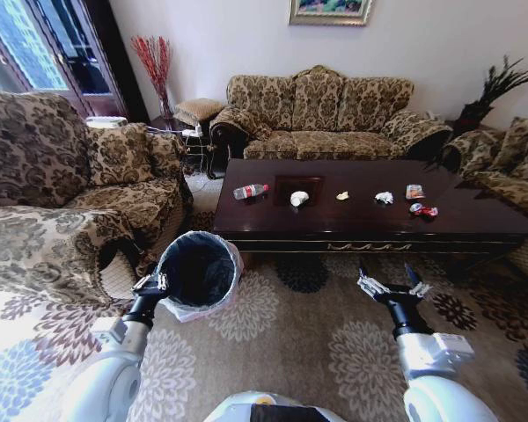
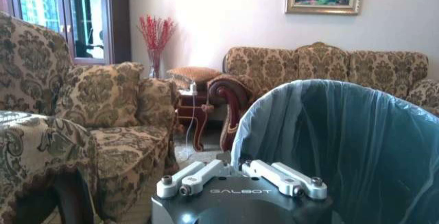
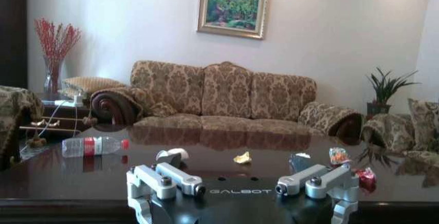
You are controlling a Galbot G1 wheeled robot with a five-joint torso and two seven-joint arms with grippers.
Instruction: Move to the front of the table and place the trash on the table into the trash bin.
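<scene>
Parked facing the glossy dark wood worktop. Left pincer clamped on the bag-lined rim of the round black trash bin, down on the carpet beside the sofa. Right pincer spread wide, empty, short of the near edge. Clear plastic bottle light, slick, likely to roll: best taken mid-body. Crumpled paper, yellowish scrap, probably foil wrappers: soft, crushable, weightless.
</scene>
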